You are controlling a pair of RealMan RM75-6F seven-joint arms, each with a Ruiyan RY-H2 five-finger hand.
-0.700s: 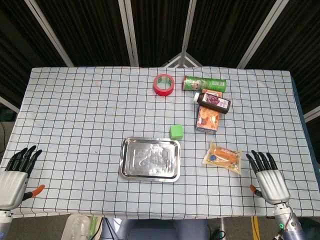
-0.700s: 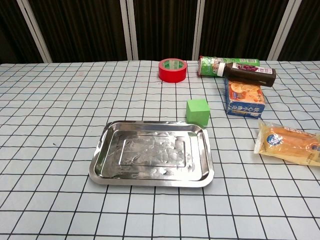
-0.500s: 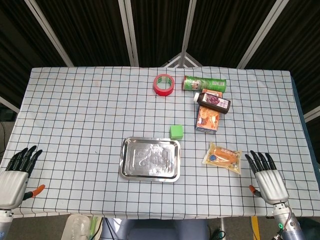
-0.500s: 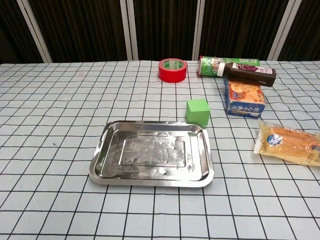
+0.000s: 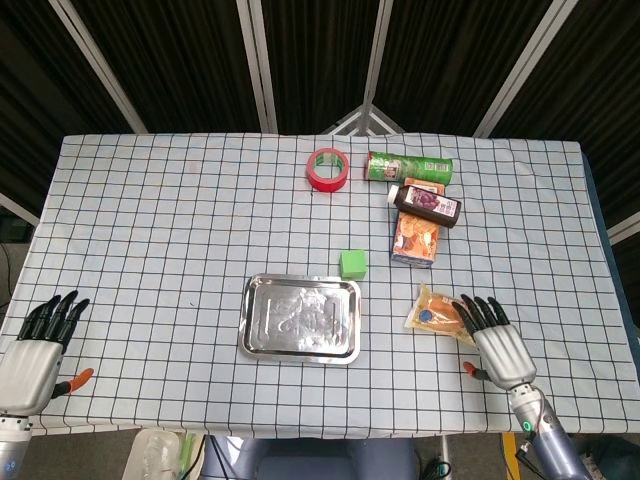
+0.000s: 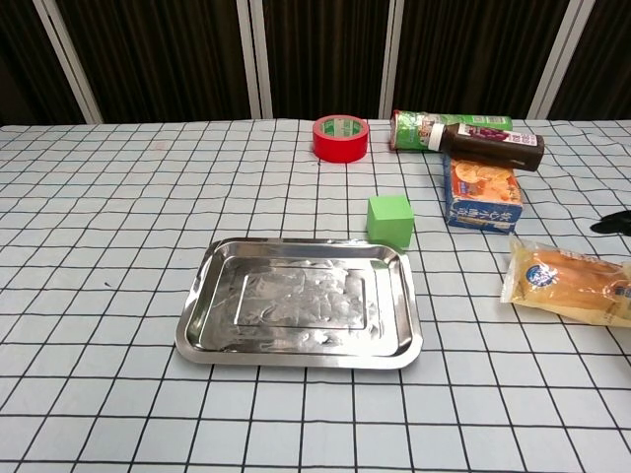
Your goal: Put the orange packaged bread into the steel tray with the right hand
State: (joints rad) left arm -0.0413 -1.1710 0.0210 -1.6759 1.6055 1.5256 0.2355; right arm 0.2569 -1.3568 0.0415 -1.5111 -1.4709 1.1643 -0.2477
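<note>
The orange packaged bread (image 5: 438, 314) (image 6: 567, 284) lies flat on the checked cloth, to the right of the steel tray (image 5: 247, 320) (image 6: 193, 313), which holds nothing. My right hand (image 5: 494, 343) is open, palm down with fingers spread, and its dark fingertips (image 5: 474, 312) reach over the bread's right end. Whether they touch the wrapper I cannot tell. In the chest view only a dark fingertip (image 6: 613, 223) pokes in at the right edge, above the bread. My left hand (image 5: 35, 345) is open near the table's front left corner, holding nothing.
A green cube (image 5: 352, 263) (image 6: 389, 219) stands just behind the tray's right corner. Further back are a red tape roll (image 5: 327, 169), a lying green can (image 5: 408, 167), a dark bottle (image 5: 428, 203) and an orange box (image 5: 416, 240).
My right hand has moved left and forward, from beside the bread to over its right end. The bread and tray have not moved. The left hand has barely shifted.
</note>
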